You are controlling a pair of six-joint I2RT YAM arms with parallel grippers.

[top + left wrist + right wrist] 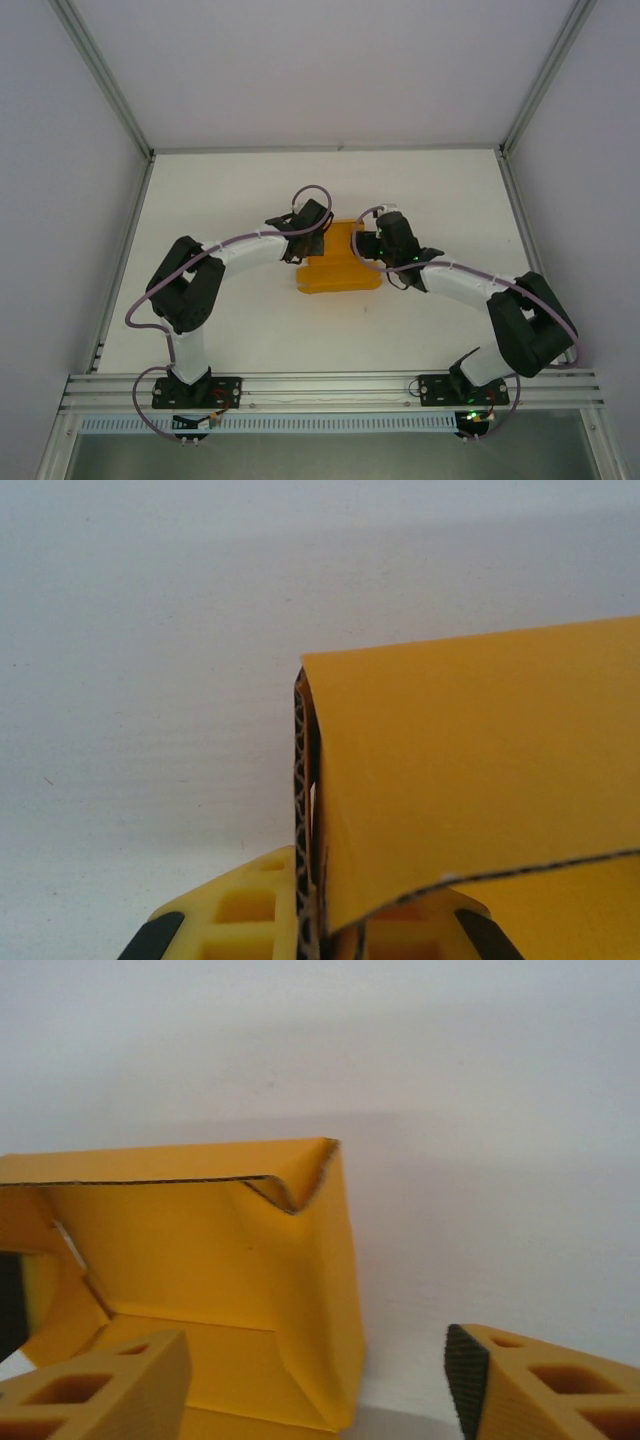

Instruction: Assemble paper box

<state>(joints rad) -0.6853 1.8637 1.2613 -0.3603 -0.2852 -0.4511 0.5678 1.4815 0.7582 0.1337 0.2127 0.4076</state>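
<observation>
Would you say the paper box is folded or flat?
Folded, top open: the paper box shows raised walls around an open interior.

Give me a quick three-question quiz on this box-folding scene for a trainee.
1. True or false: the right gripper is shut on the box.
2. Which gripper pinches a box wall? A left, B right, C neither.
3. Fill in: the box's colour is ____.
Key: 1 false, it is open. 2 A, the left gripper. 3 orange-yellow.
</observation>
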